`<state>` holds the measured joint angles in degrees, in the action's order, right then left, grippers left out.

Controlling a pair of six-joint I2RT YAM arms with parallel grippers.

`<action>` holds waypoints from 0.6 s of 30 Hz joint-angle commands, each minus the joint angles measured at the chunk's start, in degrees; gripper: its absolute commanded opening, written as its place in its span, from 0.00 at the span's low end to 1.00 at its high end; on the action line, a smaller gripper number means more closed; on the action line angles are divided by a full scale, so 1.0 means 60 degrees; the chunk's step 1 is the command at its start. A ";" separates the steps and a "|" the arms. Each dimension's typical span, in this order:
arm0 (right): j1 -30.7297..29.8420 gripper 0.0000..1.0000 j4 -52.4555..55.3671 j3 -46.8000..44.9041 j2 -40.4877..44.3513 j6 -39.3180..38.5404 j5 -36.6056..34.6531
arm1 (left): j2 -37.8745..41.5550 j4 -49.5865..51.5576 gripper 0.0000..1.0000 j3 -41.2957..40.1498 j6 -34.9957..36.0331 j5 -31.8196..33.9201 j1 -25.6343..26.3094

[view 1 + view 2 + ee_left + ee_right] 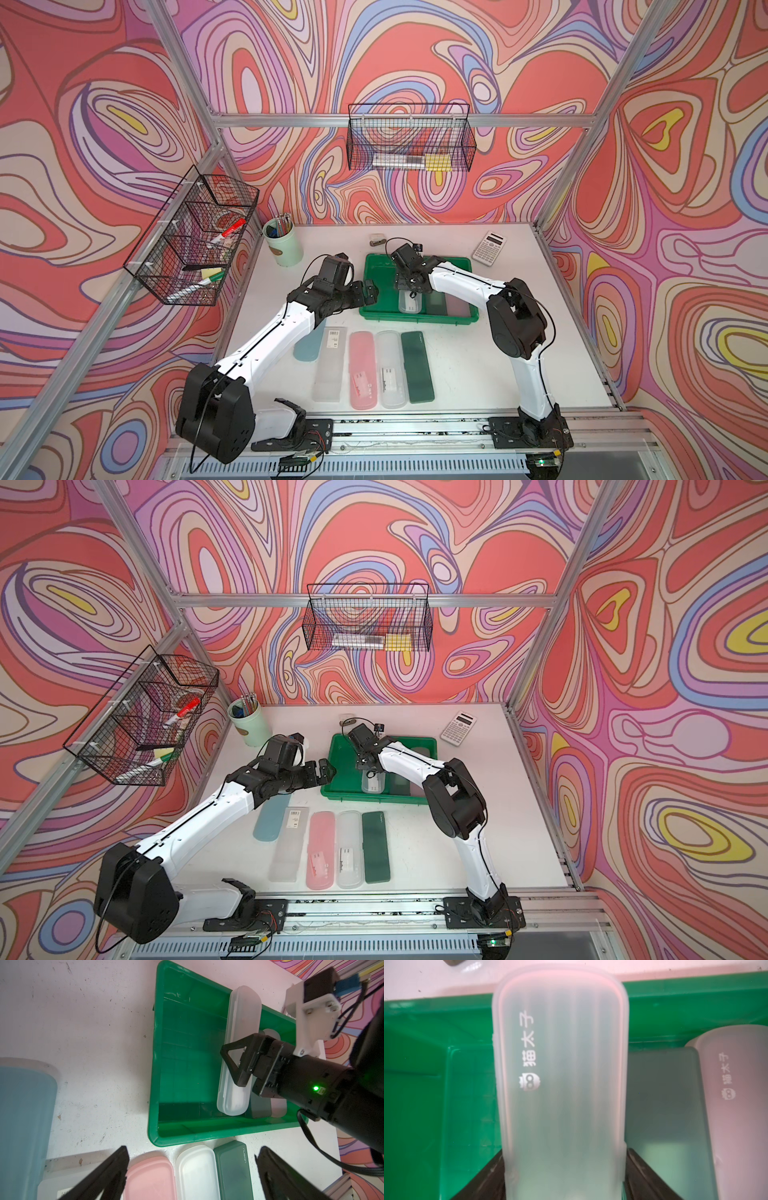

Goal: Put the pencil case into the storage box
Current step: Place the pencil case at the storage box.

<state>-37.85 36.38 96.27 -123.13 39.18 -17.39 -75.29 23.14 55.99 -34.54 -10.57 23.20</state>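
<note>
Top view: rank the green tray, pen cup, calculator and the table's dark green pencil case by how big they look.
green tray
dark green pencil case and pen cup: too alike to rank
calculator

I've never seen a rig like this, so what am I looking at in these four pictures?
These are two robot arms at a table, each ending in a two-finger gripper. Two pictures look down from overhead; the other two come from cameras on the arms' wrists. The right gripper holds a clear case tilted over the green tray, where a dark green case and a pinkish case lie. The left gripper is open and empty beside the tray. On the table lie five more cases, a cup and a calculator.
</note>
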 commanded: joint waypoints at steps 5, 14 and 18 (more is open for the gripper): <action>0.0053 0.77 0.0127 0.0082 -0.0443 -0.0203 -0.0062 | 0.0333 -0.0413 0.99 -0.0402 -0.0253 -0.0086 -0.0030; 0.0053 0.96 0.0470 0.0238 0.0122 -0.0766 -0.0420 | -0.0034 -0.0326 0.99 -0.0352 -0.0332 0.0342 -0.0041; 0.0067 0.98 0.0437 0.0234 0.0614 -0.1119 -0.0303 | -0.0035 -0.0392 0.99 -0.0417 -0.0576 0.0630 -0.0030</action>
<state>-37.82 38.24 96.64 -123.63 34.76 -18.48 -75.11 21.58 53.91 -36.71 -8.93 23.20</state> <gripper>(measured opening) 0.976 0.992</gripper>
